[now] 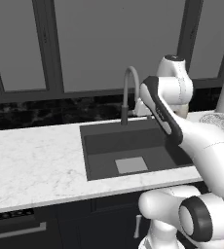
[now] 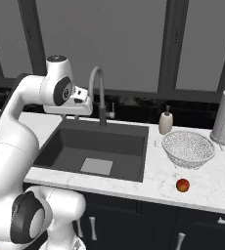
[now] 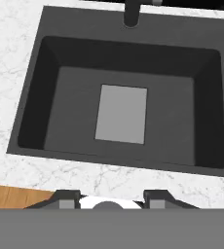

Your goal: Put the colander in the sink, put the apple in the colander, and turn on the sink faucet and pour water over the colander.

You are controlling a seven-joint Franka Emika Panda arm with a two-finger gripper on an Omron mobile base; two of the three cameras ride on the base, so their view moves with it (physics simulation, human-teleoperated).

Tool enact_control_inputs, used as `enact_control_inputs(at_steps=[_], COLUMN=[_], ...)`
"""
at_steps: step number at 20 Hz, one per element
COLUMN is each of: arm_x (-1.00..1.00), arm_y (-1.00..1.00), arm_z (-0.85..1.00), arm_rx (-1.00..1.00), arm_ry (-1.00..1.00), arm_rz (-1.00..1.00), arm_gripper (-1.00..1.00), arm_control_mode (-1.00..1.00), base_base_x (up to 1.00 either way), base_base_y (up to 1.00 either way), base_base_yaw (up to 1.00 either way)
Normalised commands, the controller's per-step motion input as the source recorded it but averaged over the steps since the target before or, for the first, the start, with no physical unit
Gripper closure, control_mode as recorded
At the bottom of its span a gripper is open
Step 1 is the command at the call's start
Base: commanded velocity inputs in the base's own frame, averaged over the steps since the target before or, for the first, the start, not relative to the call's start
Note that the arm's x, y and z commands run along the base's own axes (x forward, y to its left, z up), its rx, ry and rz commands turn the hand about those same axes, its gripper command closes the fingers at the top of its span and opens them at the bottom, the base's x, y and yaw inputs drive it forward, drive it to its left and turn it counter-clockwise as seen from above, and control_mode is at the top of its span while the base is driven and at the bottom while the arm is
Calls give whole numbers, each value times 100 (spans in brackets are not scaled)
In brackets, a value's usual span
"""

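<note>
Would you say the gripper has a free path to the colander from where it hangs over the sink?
Probably yes. The gripper hangs empty above the sink; the colander sits uncovered on the counter to the sink's right, with only the soap bottle and the paper towel roll behind and the apple in front.

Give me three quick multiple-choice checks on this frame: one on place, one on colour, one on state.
1. Where is the colander?
A. in the sink
B. on the counter right of the sink
C. in the gripper

2. What colour is the apple?
A. green
B. yellow
C. red

3. What is in the sink basin?
A. nothing
B. the apple
C. running water

Answers:
1 B: it sits on the marble past the sink's right rim.
2 C: a small red ball in front of the colander.
3 A: the hand view shows a bare basin, with no stream from the sink faucet.
</note>
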Motion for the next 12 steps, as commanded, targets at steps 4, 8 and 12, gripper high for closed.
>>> enact_control_inputs(at_steps=[4,8,12], arm_x=[-19,-44,-32], arm_y=[-15,-68,-96], arm_z=[0,0,-3], arm_rx=[0,2,8], arm_ry=[0,-2,0], arm_rz=[-3,-16,-33], arm_gripper=[-100,-100,-100], arm_control_mode=[-100,-100,-100], base_base_x=[0,0,0], base_base_y=[0,0,0], base_base_yaw=[0,0,0])
